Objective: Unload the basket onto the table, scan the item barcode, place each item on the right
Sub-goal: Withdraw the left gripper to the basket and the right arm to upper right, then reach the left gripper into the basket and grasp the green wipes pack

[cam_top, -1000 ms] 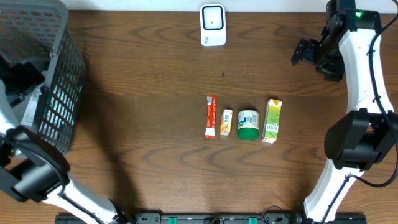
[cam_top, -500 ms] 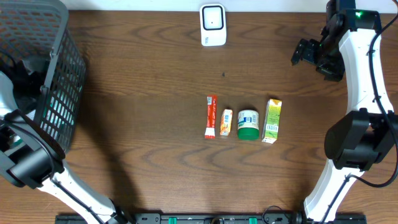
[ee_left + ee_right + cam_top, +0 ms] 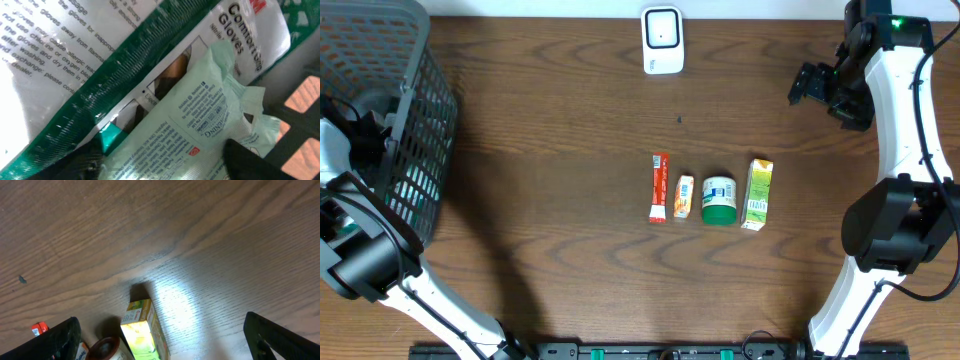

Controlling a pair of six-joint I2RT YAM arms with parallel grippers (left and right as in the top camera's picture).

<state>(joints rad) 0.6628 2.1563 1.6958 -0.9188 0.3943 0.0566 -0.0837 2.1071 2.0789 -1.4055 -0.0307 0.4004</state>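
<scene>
Pale green packet (image 3: 200,130) is our item. It lies on a gloves pack (image 3: 60,50) inside the mesh basket (image 3: 420,140) at 9 o'clock. Left gripper (image 3: 165,161) straddles the packet, one finger on each side, and we can't tell if it's clamped. Right gripper (image 3: 802,88) at 2 o'clock hangs with its jaws wide apart above the table. Scanner (image 3: 662,40) sits at 12 o'clock. Mid-table we see a carton (image 3: 757,194), jar (image 3: 718,199), orange sachet (image 3: 684,197) and red sachet (image 3: 658,187).
</scene>
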